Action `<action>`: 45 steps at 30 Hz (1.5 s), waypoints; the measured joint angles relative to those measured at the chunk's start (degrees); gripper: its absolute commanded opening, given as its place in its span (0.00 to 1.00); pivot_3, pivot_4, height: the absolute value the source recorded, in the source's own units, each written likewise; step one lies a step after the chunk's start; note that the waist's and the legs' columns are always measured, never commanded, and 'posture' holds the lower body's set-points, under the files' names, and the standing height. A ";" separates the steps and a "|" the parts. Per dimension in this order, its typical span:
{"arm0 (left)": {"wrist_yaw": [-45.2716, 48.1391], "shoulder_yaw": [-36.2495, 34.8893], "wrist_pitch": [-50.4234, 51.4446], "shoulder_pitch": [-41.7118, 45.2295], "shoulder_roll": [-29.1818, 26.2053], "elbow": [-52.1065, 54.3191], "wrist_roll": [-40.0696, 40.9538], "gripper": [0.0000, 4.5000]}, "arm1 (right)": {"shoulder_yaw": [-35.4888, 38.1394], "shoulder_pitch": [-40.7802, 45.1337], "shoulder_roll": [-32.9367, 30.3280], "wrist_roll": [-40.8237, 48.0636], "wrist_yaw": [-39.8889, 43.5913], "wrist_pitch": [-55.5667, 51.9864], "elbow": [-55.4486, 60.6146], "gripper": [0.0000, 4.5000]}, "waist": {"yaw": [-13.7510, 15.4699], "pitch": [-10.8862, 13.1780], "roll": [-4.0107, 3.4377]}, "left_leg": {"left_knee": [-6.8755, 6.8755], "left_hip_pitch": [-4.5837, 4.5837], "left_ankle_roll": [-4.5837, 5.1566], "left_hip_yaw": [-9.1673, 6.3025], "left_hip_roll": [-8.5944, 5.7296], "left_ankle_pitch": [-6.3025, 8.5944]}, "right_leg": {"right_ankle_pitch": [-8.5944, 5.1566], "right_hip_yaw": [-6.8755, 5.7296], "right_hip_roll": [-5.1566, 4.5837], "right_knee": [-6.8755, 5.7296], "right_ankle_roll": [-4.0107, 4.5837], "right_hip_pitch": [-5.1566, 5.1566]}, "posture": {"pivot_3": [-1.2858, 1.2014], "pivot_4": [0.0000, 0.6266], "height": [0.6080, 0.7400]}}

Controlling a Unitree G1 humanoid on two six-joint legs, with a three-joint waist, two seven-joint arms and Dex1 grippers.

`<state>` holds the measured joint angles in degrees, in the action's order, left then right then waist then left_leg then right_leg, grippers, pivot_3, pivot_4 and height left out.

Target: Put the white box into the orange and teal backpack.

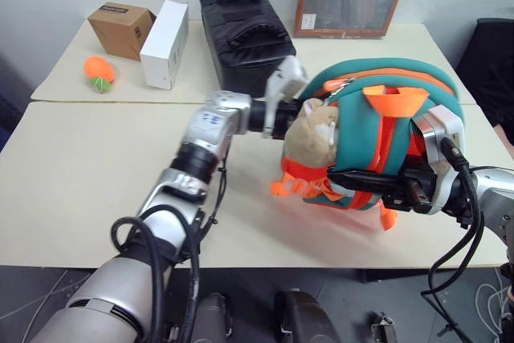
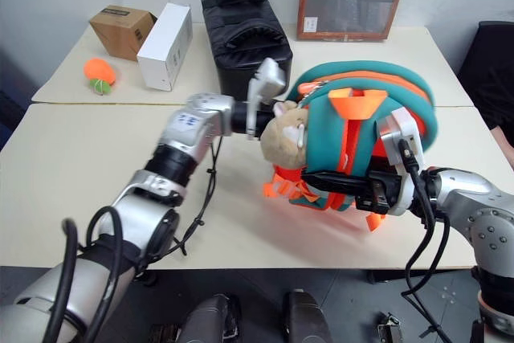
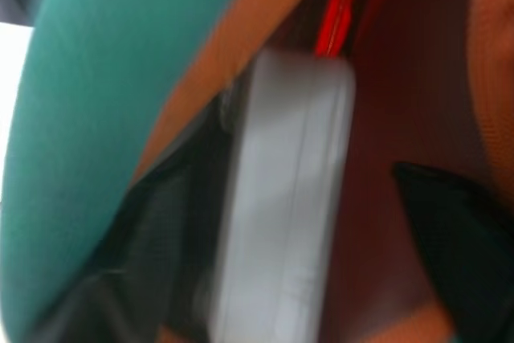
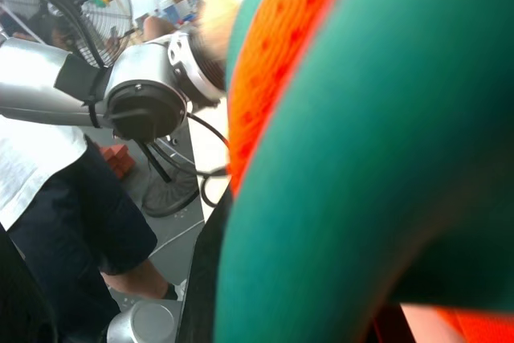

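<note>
left end effector (image 3: 321, 295): open, beside white box (image 3: 281, 198) | right end effector (image 1: 377, 186): clamps backpack (image 1: 377, 102)

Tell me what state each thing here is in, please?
Backpack: on its side, held by the right gripper, mouth open.
White box: inside the backpack.
Left gripper: open, in the backpack's mouth.
Right gripper: shut on the backpack.
Black bag: closed.
White carton: closed, upright.
Brown box: closed.

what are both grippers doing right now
left gripper: open inside the backpack, box between its fingers
right gripper: shut on the backpack
</note>
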<state>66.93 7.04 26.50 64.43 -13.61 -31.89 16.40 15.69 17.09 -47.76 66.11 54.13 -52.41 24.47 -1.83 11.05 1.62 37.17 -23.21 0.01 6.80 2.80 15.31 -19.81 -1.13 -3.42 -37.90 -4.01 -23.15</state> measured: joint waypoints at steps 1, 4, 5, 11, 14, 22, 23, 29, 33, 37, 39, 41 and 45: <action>0.77 -0.62 2.08 -1.13 -1.82 3.12 0.87 0.99 | -0.01 -0.72 0.05 -0.37 -0.12 0.03 -0.13 0.00 | 0.09 0.00 0.00 | 0.02 -0.01 -0.01 -0.01 0.00 -0.01 | -0.01 -0.01 0.00 -0.06 0.02 -0.02 | 0.52 0.24 1.00; 1.43 -2.36 7.67 -3.07 -5.79 11.31 3.71 0.99 | 0.03 -2.42 0.47 -0.70 -0.42 0.28 -0.16 0.00 | 0.36 0.00 0.00 | 0.09 -0.05 0.01 -0.01 -0.02 -0.04 | -0.01 0.00 -0.02 -0.08 0.02 -0.05 | 0.52 0.24 1.00; 1.46 -2.62 8.63 -3.43 -6.81 13.67 4.19 0.99 | 0.03 -2.70 0.68 -0.89 -0.40 0.46 -0.15 0.00 | 0.49 0.00 0.00 | 0.11 -0.06 0.06 -0.01 -0.06 -0.06 | -0.01 0.00 -0.05 -0.08 0.01 -0.04 | 0.52 0.24 1.00; 2.55 -5.27 17.01 -7.50 -13.53 27.30 11.12 0.99 | -0.98 -2.14 1.10 -2.87 -0.87 1.23 -0.55 0.00 | 0.19 0.00 0.00 | 0.13 0.00 0.09 -0.02 -0.05 -0.06 | 0.02 0.03 -0.05 -0.06 -0.03 0.08 | 0.52 0.24 1.00; 0.18 -7.19 21.82 -9.68 -14.72 35.39 14.89 0.99 | -1.80 -1.35 1.12 -3.53 -0.95 1.22 -1.50 0.00 | 0.26 0.00 0.00 | 0.09 0.02 0.07 -0.06 -0.04 -0.08 | 0.01 0.02 -0.04 -0.06 -0.03 0.08 | 0.52 0.24 1.00; -4.90 -7.14 26.58 -11.85 -16.96 45.81 20.30 0.99 | -2.10 -0.01 1.17 -3.96 -1.04 1.13 -1.81 0.00 | 0.33 0.00 0.00 | 0.13 0.03 0.07 -0.05 -0.06 -0.08 | 0.02 0.03 -0.03 -0.06 -0.03 0.12 | 0.52 0.24 1.00; -5.09 -7.24 26.57 -12.21 -17.72 46.16 20.54 0.99 | -2.10 -0.01 1.18 -3.96 -1.07 1.10 -1.81 0.00 | 0.20 0.00 0.00 | 0.11 0.05 0.06 -0.04 -0.06 -0.09 | 0.01 0.04 -0.03 -0.06 -0.03 0.12 | 0.52 0.24 1.00; -9.47 -6.31 23.64 -12.79 -15.92 45.81 19.61 0.99 | -2.11 0.13 1.57 -3.89 -1.64 1.00 -1.81 0.00 | 0.41 0.00 0.00 | 0.15 0.04 0.07 -0.05 -0.08 -0.09 | 0.02 0.04 -0.04 -0.04 -0.03 0.15 | 0.52 0.24 1.00; -11.58 -3.06 21.72 -13.34 -13.75 44.67 17.90 0.99 | -2.12 0.46 1.86 -3.76 -2.32 0.89 -1.81 0.00 | 0.44 0.00 0.00 | 0.14 0.04 0.07 -0.05 -0.08 -0.09 | 0.02 0.04 -0.04 -0.04 -0.03 0.15 | 0.52 0.24 1.00; -13.48 0.75 19.25 -13.46 -12.22 43.16 14.66 0.91 | -2.12 0.51 1.90 -3.28 -2.54 0.82 -1.79 0.00 | 0.35 0.00 0.00 | 0.13 0.04 0.07 -0.04 -0.07 -0.09 | 0.02 0.05 -0.02 -0.04 -0.03 0.15 | 0.52 0.24 1.00; -13.60 0.90 18.75 -13.46 -12.15 42.14 14.35 0.80 | -2.12 0.50 1.92 -3.27 -2.62 0.82 -1.79 0.00 | 0.24 0.00 0.00 | 0.12 0.05 0.06 -0.04 -0.05 -0.09 | 0.02 0.04 -0.01 -0.04 -0.03 0.15 | 0.52 0.24 1.00; -13.50 0.89 18.30 -13.46 -12.30 41.86 14.09 0.67 | -2.12 0.51 1.92 -3.29 -2.65 0.83 -1.79 0.00 | 0.29 0.00 0.00 | 0.12 0.06 0.06 -0.04 -0.05 -0.09 | 0.02 0.04 -0.01 -0.05 -0.03 0.15 | 0.52 0.24 1.00; -11.94 0.80 17.41 -13.46 -14.46 39.87 13.97 0.42 | -2.11 0.36 2.36 -3.26 -3.25 0.83 -1.77 0.00 | 0.31 0.00 0.00 | 0.13 0.05 0.06 -0.04 -0.06 -0.09 | 0.02 0.04 -0.02 -0.04 -0.03 0.15 | 0.52 0.24 1.00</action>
<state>54.99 7.84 43.91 50.97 -28.07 7.98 30.37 13.57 17.45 -45.40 62.85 50.88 -51.58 22.71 -1.51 11.04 1.61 37.30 -23.16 0.07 6.76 2.74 15.21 -19.79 -1.09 -3.43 -37.94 -4.04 -23.00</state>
